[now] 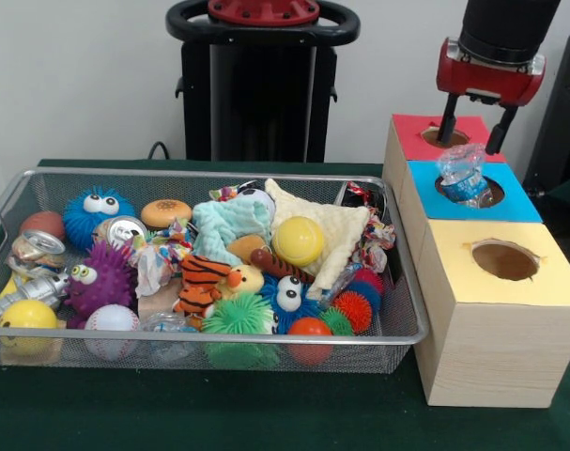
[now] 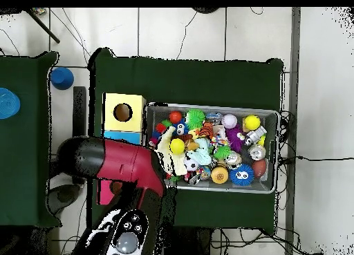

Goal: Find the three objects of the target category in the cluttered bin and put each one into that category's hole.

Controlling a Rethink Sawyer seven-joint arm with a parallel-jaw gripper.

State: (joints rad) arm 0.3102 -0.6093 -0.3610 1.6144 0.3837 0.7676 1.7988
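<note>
Claw: open, empty, hanging just above the boxes; crumpled plastic bottle: standing in blue box's hole, apart from claw; wire bin: toys, balls, cans, on green surface.

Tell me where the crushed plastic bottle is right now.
In the front view, the crushed plastic bottle sits in the blue box's hole, right of the bin, below the open gripper.
</note>
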